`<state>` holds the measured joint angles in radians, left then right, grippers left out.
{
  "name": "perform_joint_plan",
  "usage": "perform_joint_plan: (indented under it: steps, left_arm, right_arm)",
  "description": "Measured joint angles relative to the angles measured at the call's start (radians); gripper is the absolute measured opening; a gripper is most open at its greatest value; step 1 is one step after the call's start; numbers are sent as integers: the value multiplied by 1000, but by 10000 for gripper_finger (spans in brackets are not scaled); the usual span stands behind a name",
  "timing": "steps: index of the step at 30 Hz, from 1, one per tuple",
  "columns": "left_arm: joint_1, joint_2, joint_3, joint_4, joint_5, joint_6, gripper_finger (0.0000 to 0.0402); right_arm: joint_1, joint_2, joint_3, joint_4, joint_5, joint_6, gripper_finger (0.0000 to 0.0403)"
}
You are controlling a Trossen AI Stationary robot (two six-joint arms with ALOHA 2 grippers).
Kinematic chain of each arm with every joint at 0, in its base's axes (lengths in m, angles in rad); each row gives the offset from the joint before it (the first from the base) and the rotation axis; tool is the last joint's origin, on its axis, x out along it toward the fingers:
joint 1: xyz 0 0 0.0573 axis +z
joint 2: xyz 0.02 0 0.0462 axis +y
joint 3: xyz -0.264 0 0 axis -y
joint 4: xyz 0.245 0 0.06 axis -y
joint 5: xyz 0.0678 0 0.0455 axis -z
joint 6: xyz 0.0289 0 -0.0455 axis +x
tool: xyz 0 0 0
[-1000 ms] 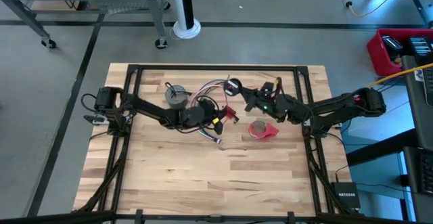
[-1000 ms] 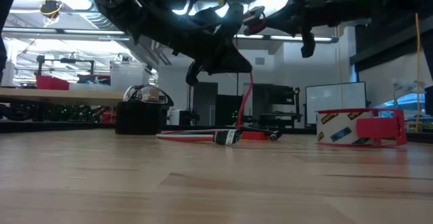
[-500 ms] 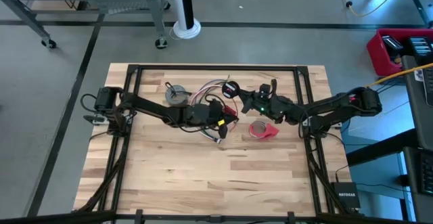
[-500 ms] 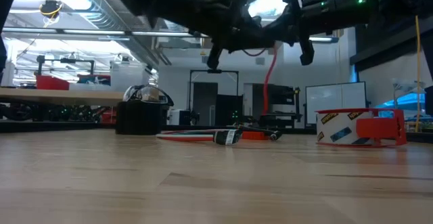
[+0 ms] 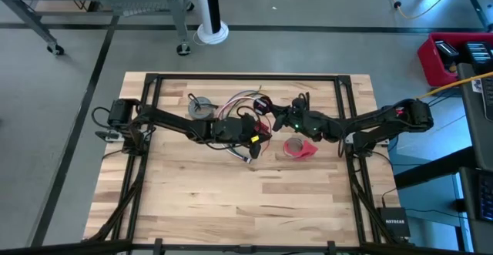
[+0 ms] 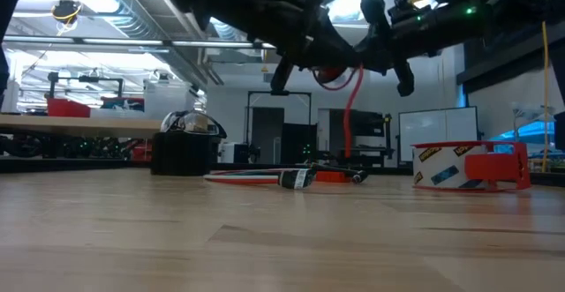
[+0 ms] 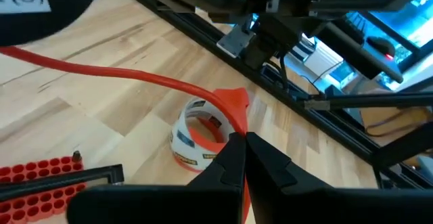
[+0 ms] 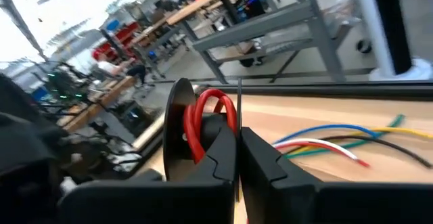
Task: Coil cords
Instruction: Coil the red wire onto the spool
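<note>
The thin red cord point(image 7: 128, 77) hangs slack above the wooden table point(image 5: 231, 209), between the two grippers at the table's middle. One end is wound in red loops beside a flat black disc point(image 8: 181, 132), pinched by the right gripper point(image 8: 238, 143), whose dark fingers are pressed together on it. The other end passes into the left gripper point(image 7: 243, 146), whose fingers are likewise closed, apparently nipping the cord, though the contact itself is hard to make out. In the low view the cord hangs down below both grippers as a red strand. Behind them, loose wires in red, green, white and blue point(image 8: 325, 143) fan out on the wood. The small grey coil point(image 5: 202, 107) sits well apart, behind the left arm. The red-and-white tape roll point(image 5: 296, 148) lies flat near the right gripper.
</note>
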<state>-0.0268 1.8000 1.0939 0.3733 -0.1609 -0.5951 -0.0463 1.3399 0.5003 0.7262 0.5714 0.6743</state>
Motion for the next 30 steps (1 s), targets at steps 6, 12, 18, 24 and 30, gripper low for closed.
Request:
perform_joint_plan:
  steps: [6, 12, 18, 24, 30]
  left_arm:
    - [0, 0, 0, 2, 34, -17, 0]
    - [1, -5, 0, 1, 64, -29, 0]
    - [3, -47, 0, 8, 65, 4, 0]
    - [19, -73, 0, -6, 67, 68, 0]
    - [33, -82, 0, -22, 63, 87, 0]
  right_arm:
    - [0, 0, 0, -53, 20, -2, 7]
    - [0, 0, 0, -100, 20, -2, 7]
    - [0, 0, -1, -156, 14, -1, 7]
    - [0, 0, -1, -156, -62, 0, 7]
    - [1, 0, -1, -160, -70, 7, 7]
